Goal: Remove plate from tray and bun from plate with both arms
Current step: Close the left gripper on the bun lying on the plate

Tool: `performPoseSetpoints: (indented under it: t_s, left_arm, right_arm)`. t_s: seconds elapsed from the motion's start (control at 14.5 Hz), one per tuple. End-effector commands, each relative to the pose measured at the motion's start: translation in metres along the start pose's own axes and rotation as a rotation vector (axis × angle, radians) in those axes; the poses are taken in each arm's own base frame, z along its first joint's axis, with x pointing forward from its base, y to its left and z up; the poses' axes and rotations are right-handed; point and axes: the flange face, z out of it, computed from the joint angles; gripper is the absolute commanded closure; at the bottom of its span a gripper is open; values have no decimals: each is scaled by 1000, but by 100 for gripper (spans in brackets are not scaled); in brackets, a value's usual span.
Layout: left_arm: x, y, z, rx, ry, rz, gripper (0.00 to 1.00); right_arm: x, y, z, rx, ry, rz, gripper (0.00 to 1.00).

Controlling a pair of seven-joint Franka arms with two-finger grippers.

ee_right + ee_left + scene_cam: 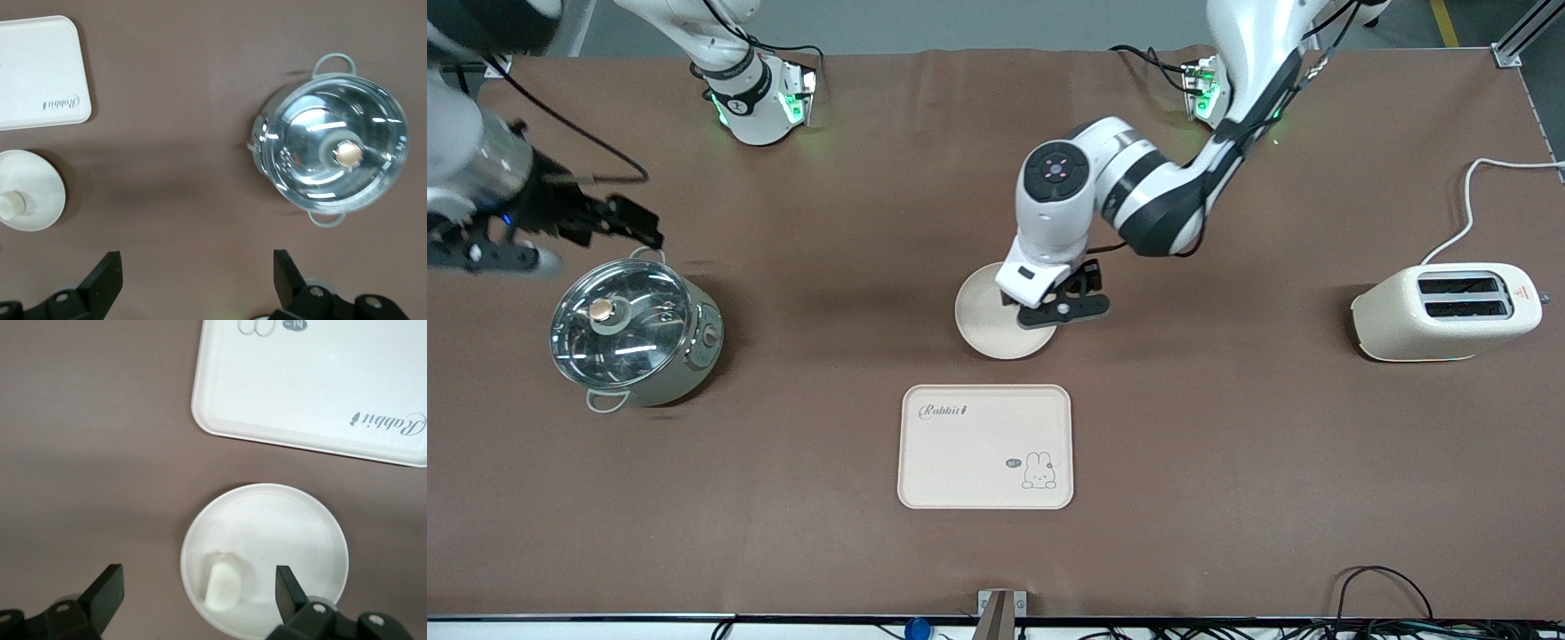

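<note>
- The left gripper (pixel 1064 305) is hanging well above the plate's edge toward the left arm's end of the desk, its jaws released and grasping nothing; the left wrist view shows both fingers (pixel 107 592) spread wide with the plate between them.
- The bun (pixel 223 582) is lying on the plate (pixel 293 533), off-centre and close to the rim; in the left wrist view its long axis is running from about 12 to 6 o'clock, tipped slightly toward 1.
- The plate (pixel 983 316) is sitting on the brown desk (pixel 1227 444), near the rabbit tray (pixel 985 446) but apart from it, at 12 o'clock of the tray in the front view.
- The right gripper (pixel 618 222) is waiting in the air beside the lidded pot (pixel 633 331), jaws released and empty.
- A toaster (pixel 1445 311) is standing toward the left arm's end.
</note>
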Motion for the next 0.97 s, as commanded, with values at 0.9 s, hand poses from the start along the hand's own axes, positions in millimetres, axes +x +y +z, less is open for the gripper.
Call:
performPoseSetpoints:
  t_s: [0.9]
  left_arm:
    - [-55,34,137,55,-108,33,28]
  right_arm:
    - [-65,98,-68,-21,62,39,0]
